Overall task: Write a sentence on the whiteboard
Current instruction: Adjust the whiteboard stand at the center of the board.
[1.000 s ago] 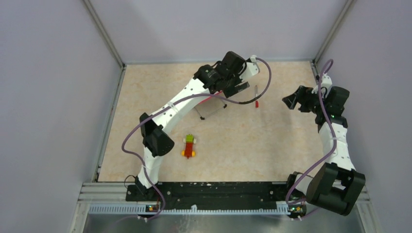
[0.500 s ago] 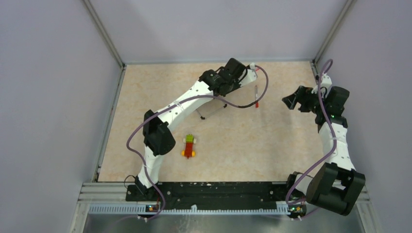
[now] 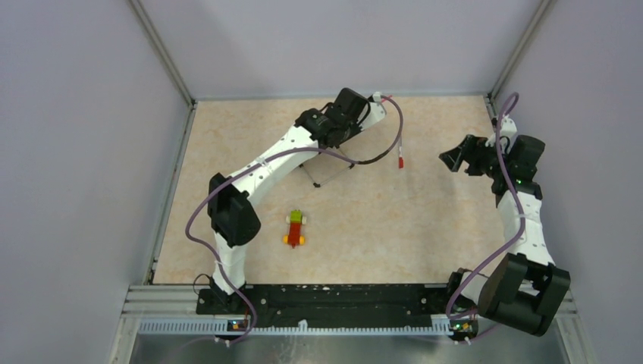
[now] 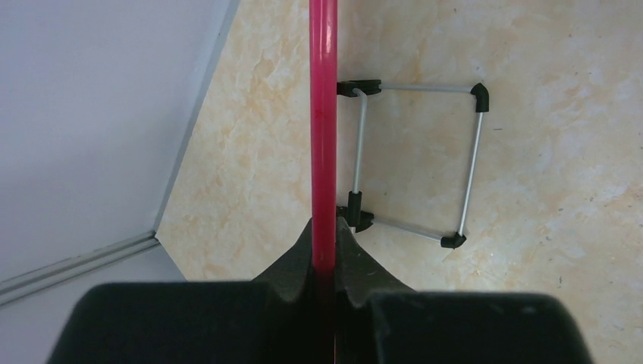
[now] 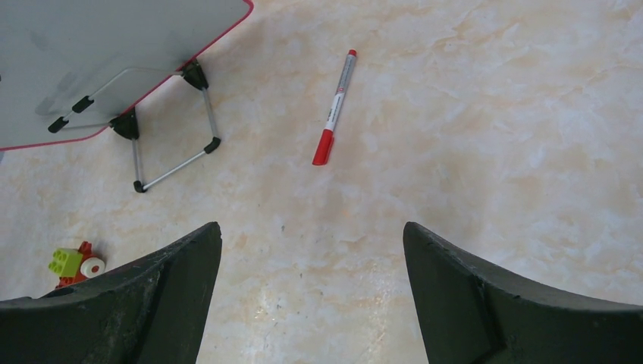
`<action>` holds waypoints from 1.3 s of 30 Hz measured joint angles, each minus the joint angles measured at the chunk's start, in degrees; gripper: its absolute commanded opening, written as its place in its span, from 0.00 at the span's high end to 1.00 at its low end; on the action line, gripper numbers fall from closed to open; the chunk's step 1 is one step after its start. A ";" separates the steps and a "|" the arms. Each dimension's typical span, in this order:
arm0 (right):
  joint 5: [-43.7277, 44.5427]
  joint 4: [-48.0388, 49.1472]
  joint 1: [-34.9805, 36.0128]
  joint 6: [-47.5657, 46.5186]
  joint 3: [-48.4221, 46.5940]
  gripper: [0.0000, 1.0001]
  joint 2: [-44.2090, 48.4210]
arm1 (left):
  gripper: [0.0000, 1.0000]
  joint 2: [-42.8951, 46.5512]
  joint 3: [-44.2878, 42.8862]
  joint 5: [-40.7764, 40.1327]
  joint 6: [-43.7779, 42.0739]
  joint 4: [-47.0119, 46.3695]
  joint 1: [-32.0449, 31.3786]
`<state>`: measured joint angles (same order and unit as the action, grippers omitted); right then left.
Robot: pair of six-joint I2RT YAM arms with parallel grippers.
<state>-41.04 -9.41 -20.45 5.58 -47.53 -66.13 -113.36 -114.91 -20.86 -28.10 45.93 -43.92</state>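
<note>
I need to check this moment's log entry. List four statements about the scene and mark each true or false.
1. The left gripper is shut on the red frame edge of the whiteboard. True.
2. The right gripper holds the marker. False: its jaws are open and empty, and the marker lies on the table.
3. The marker lies apart from the whiteboard, not touching it. True.
4. The toy sits on the whiteboard. False: it rests on the table, nearer the arm bases than the board.
</note>
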 measured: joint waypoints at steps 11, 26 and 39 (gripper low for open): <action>-0.83 0.04 0.00 0.00 0.31 0.14 -0.04 | 1.00 1.42 1.22 -2.75 1.79 0.74 -0.11; -4.98 1.68 0.00 0.07 2.34 0.14 0.02 | 0.90 5.64 7.52 -4.13 4.02 0.59 0.31; -8.11 3.89 2.36 0.44 3.30 0.17 0.24 | 0.11 7.58 6.86 2.12 8.83 2.12 2.29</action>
<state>-49.15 -5.52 -18.09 6.02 -44.23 -65.89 -105.78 -108.05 -18.74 -19.27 48.05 -41.63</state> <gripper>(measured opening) 0.854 0.777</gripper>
